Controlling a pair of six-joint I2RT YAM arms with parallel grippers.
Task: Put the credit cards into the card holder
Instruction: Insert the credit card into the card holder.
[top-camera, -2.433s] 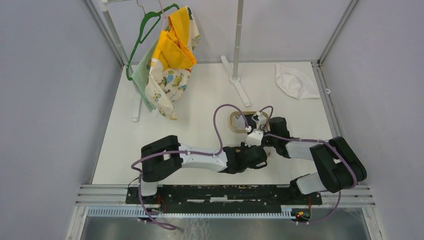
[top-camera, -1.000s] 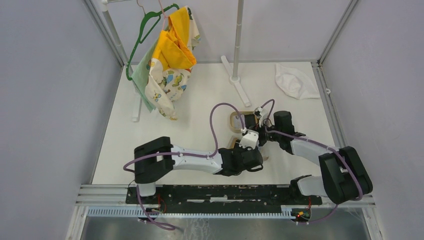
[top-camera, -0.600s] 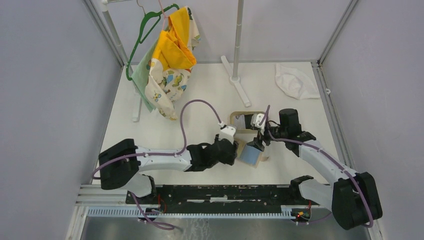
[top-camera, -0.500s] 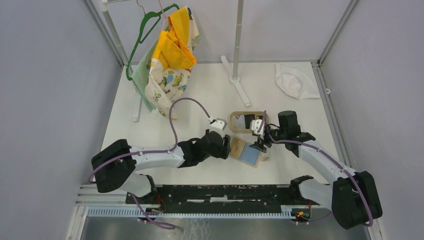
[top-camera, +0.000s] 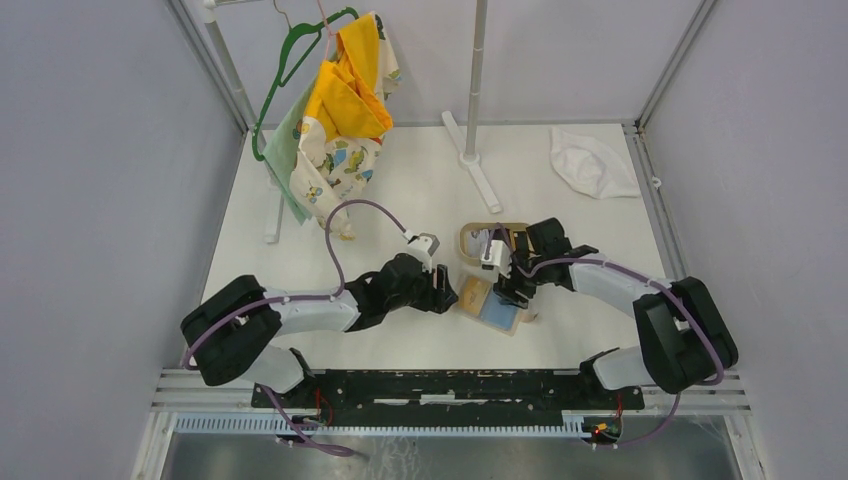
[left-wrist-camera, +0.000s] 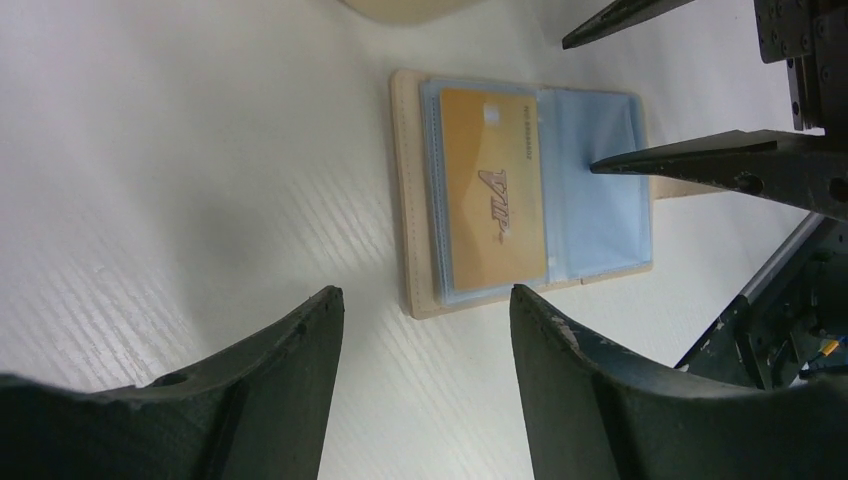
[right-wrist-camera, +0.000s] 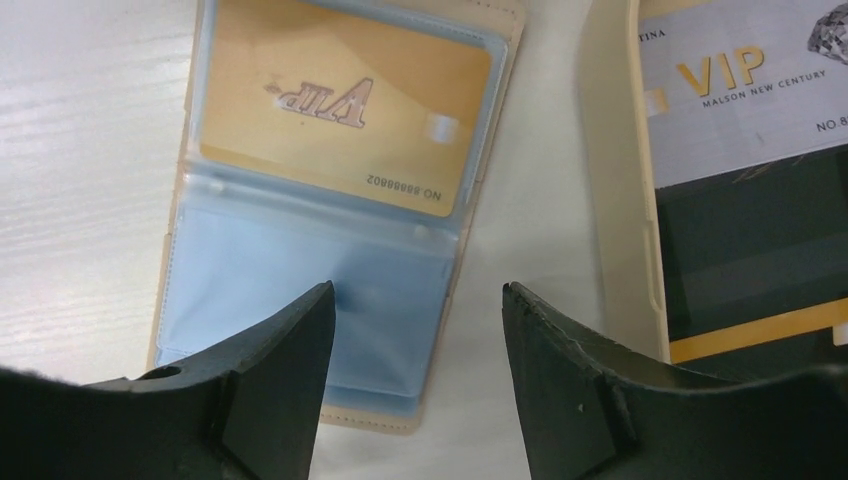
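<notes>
Top external view has the card holder (top-camera: 489, 304) lying open and flat on the table (top-camera: 400, 190), just near of the tray (top-camera: 464, 243). The left claw (top-camera: 447, 291) sits just left of it, spread wide and empty. The right claw (top-camera: 507, 290) hangs over the holder's right part, also spread wide with nothing in it. Whether its tips touch the holder cannot be told. In the right wrist view, a gold card (right-wrist-camera: 345, 105) fills one clear pocket, and the blue pocket next to it lies between the fingers. A white-grey card (right-wrist-camera: 740, 100) and a dark card (right-wrist-camera: 750, 240) lie in the tray.
</notes>
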